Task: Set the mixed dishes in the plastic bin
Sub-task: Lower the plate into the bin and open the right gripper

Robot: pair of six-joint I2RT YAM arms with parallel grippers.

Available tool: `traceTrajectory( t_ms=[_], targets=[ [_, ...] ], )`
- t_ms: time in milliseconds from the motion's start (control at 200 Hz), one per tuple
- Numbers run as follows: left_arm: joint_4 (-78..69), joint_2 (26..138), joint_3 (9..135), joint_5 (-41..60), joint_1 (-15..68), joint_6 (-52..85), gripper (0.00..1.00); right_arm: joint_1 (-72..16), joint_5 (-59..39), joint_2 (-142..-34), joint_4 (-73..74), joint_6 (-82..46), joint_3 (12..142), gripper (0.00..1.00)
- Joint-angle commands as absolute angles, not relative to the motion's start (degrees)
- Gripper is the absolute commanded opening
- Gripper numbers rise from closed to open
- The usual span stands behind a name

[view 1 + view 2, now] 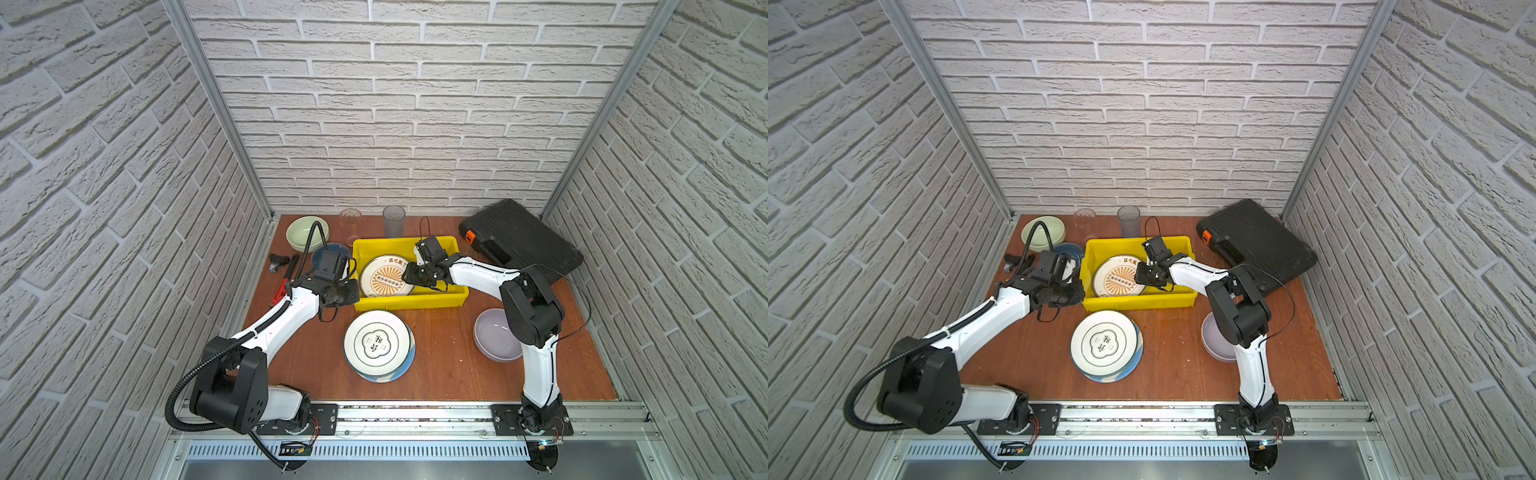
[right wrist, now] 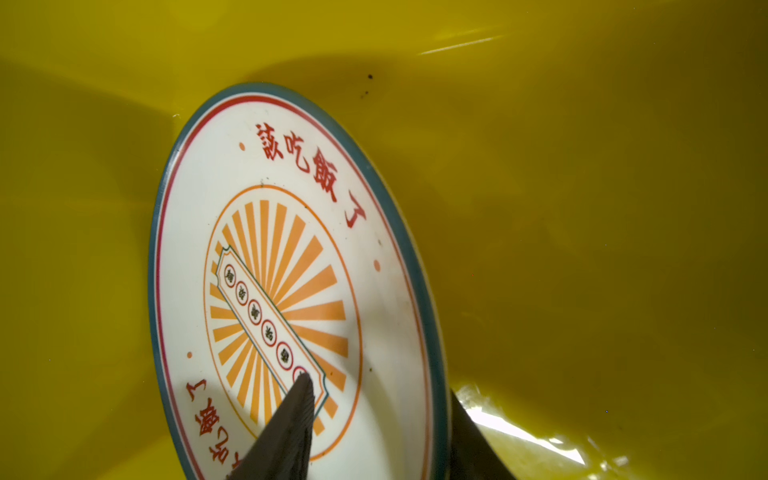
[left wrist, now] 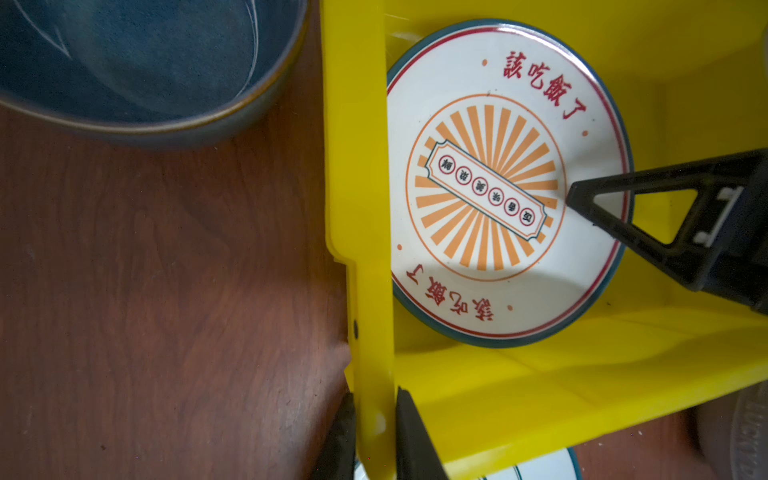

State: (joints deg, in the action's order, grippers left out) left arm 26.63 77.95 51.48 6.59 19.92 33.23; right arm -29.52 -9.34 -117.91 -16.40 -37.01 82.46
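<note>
1. The right hand [image 2: 380, 386] is inside the bin [image 1: 386, 243], its jaws parted astride the rim of the sunburst plate [image 3: 498, 183]. One finger is over the printed face and the other is outside the edge. The plate rests in the bin and looks released. Whether it lies flat or leans cannot be told.
2. If this hand pulls back low, the outer finger could hook the rim and drag or tip the plate.
3. The left hand [image 3: 376, 432] is clenched on the bin's side wall near a corner. A tug from it would slide the bin and shift the plate under the right hand.
4. The blue bowl [image 3: 145, 62] sits just beside the left hand, outside the bin. A careless swing could knock it.
5. The white plate [image 1: 376, 343], stacked on the striped plate [image 1: 386, 376], lies on the counter [image 1: 436, 365] near the left hand, close against the bin.
6. The grey bowl [image 1: 494, 336] lies under the right arm's elbow, in the way of a low retreat.
7. Beyond both hands stand the green bowl [image 1: 301, 232] and two tumblers [image 1: 393, 220]. The case [image 1: 519, 241] lies behind the right arm.
</note>
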Motion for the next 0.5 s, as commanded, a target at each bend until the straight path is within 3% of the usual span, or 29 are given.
traceTrajectory(
  t_ms=[0,495],
  targets=[
    [24.85,77.78,52.62,8.00,19.93,33.49,0.19,-29.97,-7.83,-117.46,-17.08,-35.34,84.06,0.47],
    [29.92,71.66,53.90,6.54,19.78,32.46,0.28,-29.97,-3.23,-109.82,-23.25,-30.00,84.10,0.59]
  ],
)
